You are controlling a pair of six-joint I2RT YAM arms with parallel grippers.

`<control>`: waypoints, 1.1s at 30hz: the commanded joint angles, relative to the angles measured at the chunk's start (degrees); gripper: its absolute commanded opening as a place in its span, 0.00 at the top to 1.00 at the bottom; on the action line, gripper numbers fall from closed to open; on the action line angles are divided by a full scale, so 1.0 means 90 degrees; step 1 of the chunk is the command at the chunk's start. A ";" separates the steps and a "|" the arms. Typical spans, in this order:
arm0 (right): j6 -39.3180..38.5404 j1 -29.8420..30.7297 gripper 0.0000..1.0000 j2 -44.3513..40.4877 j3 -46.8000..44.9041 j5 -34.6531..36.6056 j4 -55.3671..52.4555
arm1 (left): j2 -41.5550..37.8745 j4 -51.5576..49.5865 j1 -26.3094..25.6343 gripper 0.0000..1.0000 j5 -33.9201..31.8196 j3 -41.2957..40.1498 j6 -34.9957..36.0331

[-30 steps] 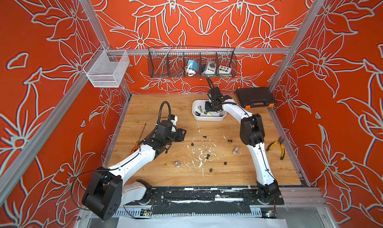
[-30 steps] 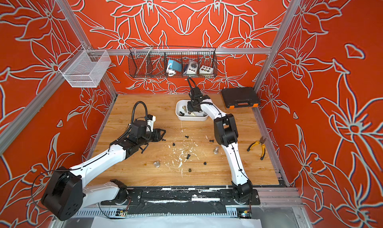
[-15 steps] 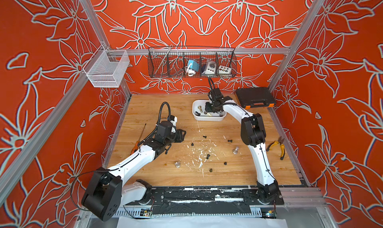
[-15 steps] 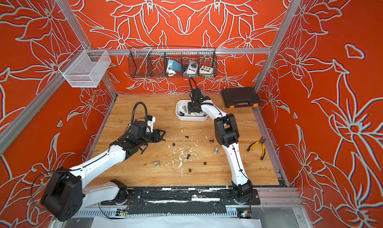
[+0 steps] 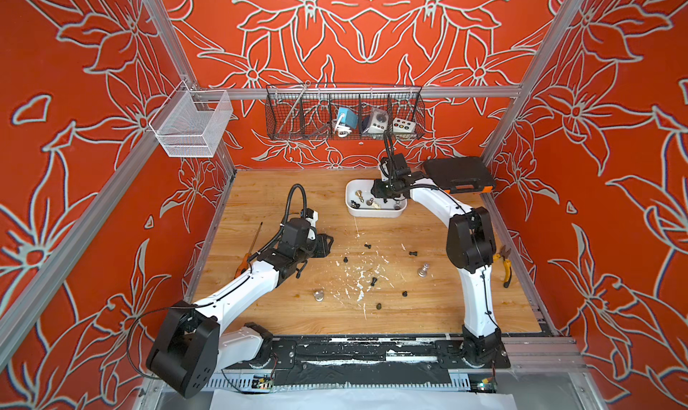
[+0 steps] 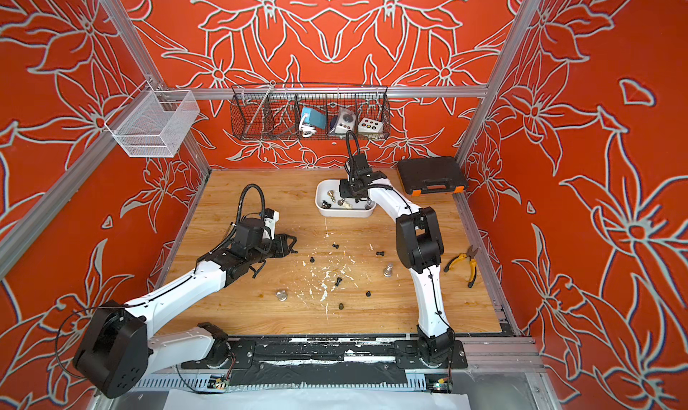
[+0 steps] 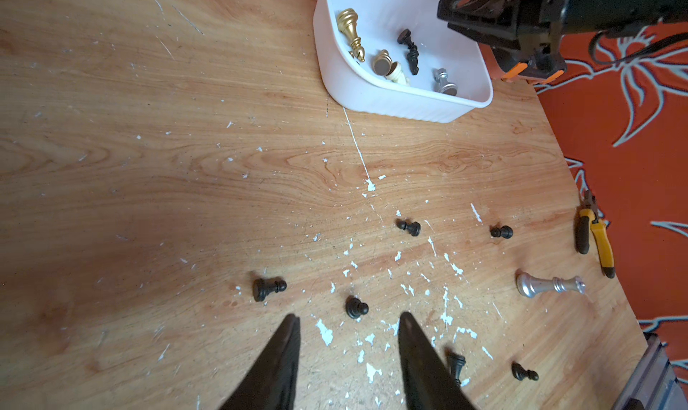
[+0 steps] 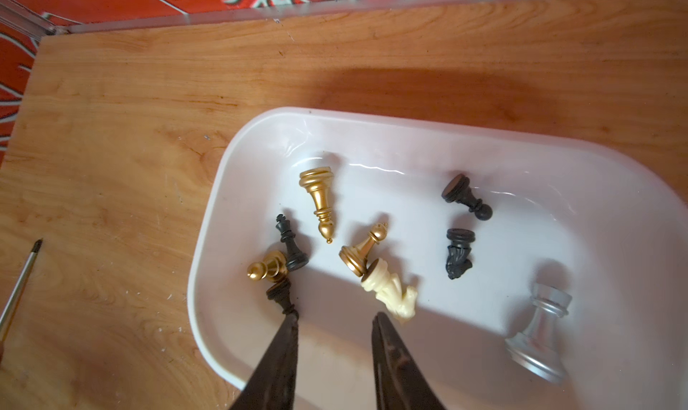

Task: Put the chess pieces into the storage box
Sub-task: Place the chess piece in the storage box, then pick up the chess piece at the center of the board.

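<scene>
The white storage box [image 5: 374,214] [image 8: 208,240] stands at the back of the table. Several chess pieces lie in it, among them a gold one [image 8: 318,199], a cream one [image 8: 389,289] and a silver one [image 8: 540,330]. My right gripper [image 8: 335,317] [image 5: 383,194] hangs open over the box with nothing between its fingers. One fingertip partly hides a black piece [image 8: 279,292]. Several small black pieces [image 5: 373,280] and two silver ones [image 5: 423,269] [image 5: 318,295] lie scattered on the wood. My left gripper [image 7: 349,318] [image 5: 324,244] is open, well above the table, just short of a black pawn [image 7: 356,307].
An orange-handled screwdriver [image 5: 253,246] lies at the left edge and yellow pliers [image 5: 505,264] at the right edge. A black case [image 5: 459,173] sits beside the box at the back right. Wire baskets [image 5: 344,116] [image 5: 191,123] hang on the walls. White paint flecks mark the table's middle.
</scene>
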 commanded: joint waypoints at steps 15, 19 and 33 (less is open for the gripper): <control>-0.0060 -0.0112 0.64 -0.2415 -0.2597 -0.0447 0.0480 | 0.0200 -0.0379 -0.0465 0.57 -0.0014 0.0220 0.0824; -0.0151 -0.0228 0.64 -0.2934 -0.3160 -0.0368 0.0368 | 0.0536 -0.0491 -0.0757 0.58 -0.0154 0.0414 0.0910; -0.0376 -0.0582 0.63 -0.4350 -0.4770 -0.0169 0.0080 | 0.2177 -0.0742 -0.1364 0.61 -0.0511 0.1202 0.0864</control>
